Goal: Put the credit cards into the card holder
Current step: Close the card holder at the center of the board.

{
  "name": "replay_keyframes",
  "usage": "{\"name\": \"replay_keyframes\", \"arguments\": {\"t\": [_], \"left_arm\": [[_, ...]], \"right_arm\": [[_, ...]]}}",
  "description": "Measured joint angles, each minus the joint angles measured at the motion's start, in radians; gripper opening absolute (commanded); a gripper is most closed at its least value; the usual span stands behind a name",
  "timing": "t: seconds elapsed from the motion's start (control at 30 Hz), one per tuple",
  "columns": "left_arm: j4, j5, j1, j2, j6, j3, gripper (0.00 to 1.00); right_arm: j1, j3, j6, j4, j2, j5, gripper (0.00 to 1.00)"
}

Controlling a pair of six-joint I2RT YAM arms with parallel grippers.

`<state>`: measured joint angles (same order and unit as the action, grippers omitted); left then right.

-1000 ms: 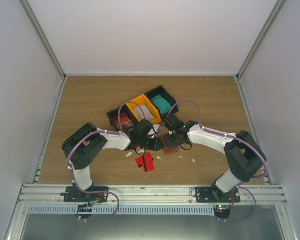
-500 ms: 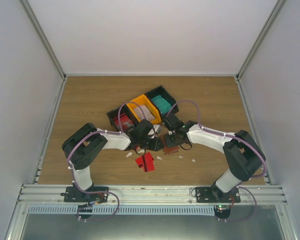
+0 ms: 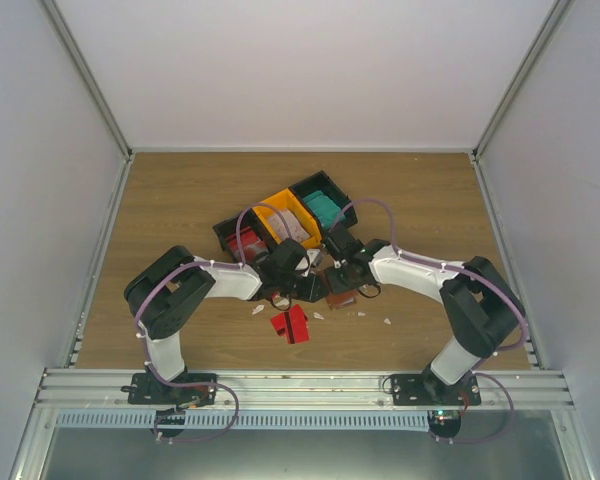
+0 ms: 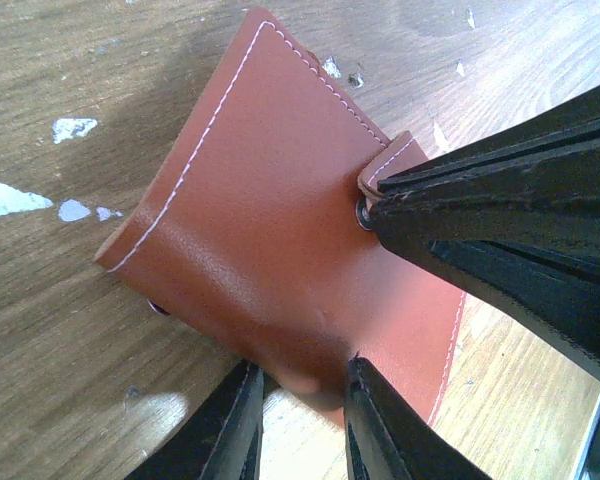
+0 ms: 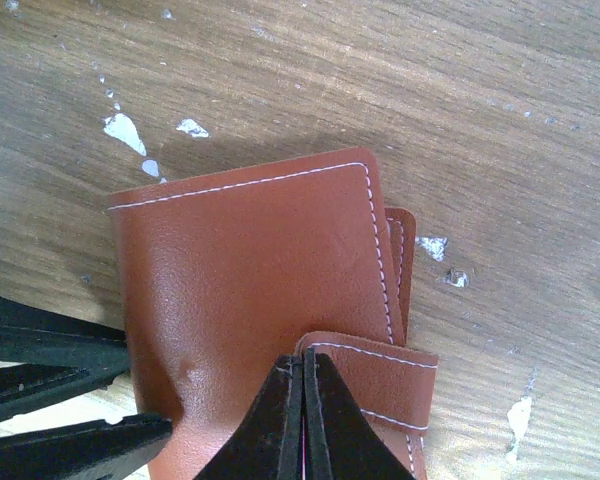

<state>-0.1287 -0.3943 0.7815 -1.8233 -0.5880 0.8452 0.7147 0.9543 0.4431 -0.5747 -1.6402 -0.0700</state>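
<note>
The reddish-brown card holder (image 3: 340, 292) lies folded on the table between both grippers. My left gripper (image 3: 318, 288) is part open at its near edge; in the left wrist view (image 4: 302, 372) the leather (image 4: 270, 200) sits between the fingers. My right gripper (image 3: 342, 272) is shut on the holder's strap tab, as the right wrist view (image 5: 303, 358) shows over the cover (image 5: 250, 260). A red card (image 3: 291, 323) lies on the table in front of the grippers. Teal cards (image 3: 325, 208) sit in the far black bin, red cards (image 3: 244, 243) in the near black bin.
Three joined bins stand just behind the grippers; the middle orange one (image 3: 288, 220) holds pale cards. Small white scraps (image 3: 258, 309) lie around the holder, with more at the right (image 3: 387, 321). The enclosure walls stand on both sides.
My right arm has shifted slightly left, with its gripper still on the strap tab. The left arm and the red card have not moved.
</note>
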Motion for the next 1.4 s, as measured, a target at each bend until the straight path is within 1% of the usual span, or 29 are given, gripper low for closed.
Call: {"name": "replay_keyframes", "arguments": {"t": [0.43,0.67,0.7,0.77,0.83,0.93,1.03,1.17,1.23,1.27,1.33,1.4], "left_arm": [[-0.001,-0.002,-0.003,0.000,-0.007,-0.001,0.26],[-0.033,0.003,-0.010,0.011,-0.026,-0.027,0.27],[-0.037,0.005,-0.014,0.015,-0.028,-0.034,0.27],[-0.040,0.010,-0.024,0.027,-0.033,-0.047,0.28],[-0.037,0.018,-0.031,0.043,-0.034,-0.061,0.30],[-0.016,0.030,-0.037,0.072,-0.040,-0.080,0.34],[0.017,0.047,-0.039,0.113,-0.044,-0.100,0.38],[0.065,0.072,-0.043,0.211,-0.050,-0.130,0.48],[0.085,0.090,-0.043,0.290,-0.050,-0.142,0.55],[0.095,0.098,-0.043,0.327,-0.048,-0.146,0.62],[0.121,0.124,-0.044,0.417,-0.042,-0.150,0.71],[0.154,0.154,-0.044,0.506,-0.025,-0.149,0.86]], "right_arm": [[0.002,0.054,0.018,-0.047,-0.057,0.002,0.00],[0.003,0.086,0.019,-0.071,-0.087,0.007,0.01],[0.003,0.088,0.021,-0.064,-0.088,0.011,0.02],[0.003,0.090,0.031,-0.043,-0.084,0.020,0.10],[0.005,0.087,0.048,-0.026,-0.076,0.032,0.23],[0.010,0.073,0.080,-0.017,-0.060,0.043,0.37],[0.016,0.064,0.109,-0.026,-0.012,0.039,0.40],[0.018,0.058,0.156,-0.039,0.125,-0.004,0.48],[0.018,0.049,0.179,-0.043,0.208,-0.045,0.55],[0.019,0.043,0.192,-0.048,0.249,-0.070,0.58],[0.019,0.032,0.212,-0.061,0.321,-0.119,0.63],[0.020,0.010,0.232,-0.077,0.396,-0.172,0.70]]}}
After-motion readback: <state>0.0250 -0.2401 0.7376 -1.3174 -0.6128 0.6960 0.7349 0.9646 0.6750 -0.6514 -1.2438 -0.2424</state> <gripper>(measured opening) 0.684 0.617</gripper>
